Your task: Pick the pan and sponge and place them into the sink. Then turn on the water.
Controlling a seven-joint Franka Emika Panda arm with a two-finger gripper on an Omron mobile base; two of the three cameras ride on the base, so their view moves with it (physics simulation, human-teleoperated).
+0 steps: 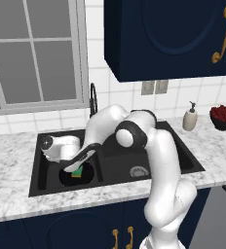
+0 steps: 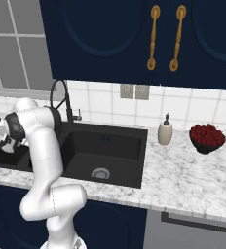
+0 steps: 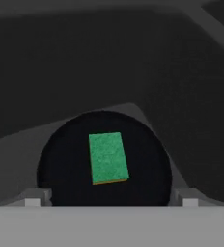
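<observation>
While the jaws (image 3: 109, 200) hang wide open with nothing between them, the green sponge (image 3: 108, 157) lies flat inside the round black pan (image 3: 61, 169) just below. Both sit in the left basin of the black sink (image 1: 183, 155). Farther back on the marble surface (image 2: 193, 180) stand a soap bottle (image 2: 164, 131) and a bowl of red fruit (image 2: 207, 137).

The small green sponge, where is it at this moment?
The small green-and-yellow rectangular sponge lies flat inside the round black frying pan, which sits in the left basin of the large black sink, directly below the gripper.
</observation>
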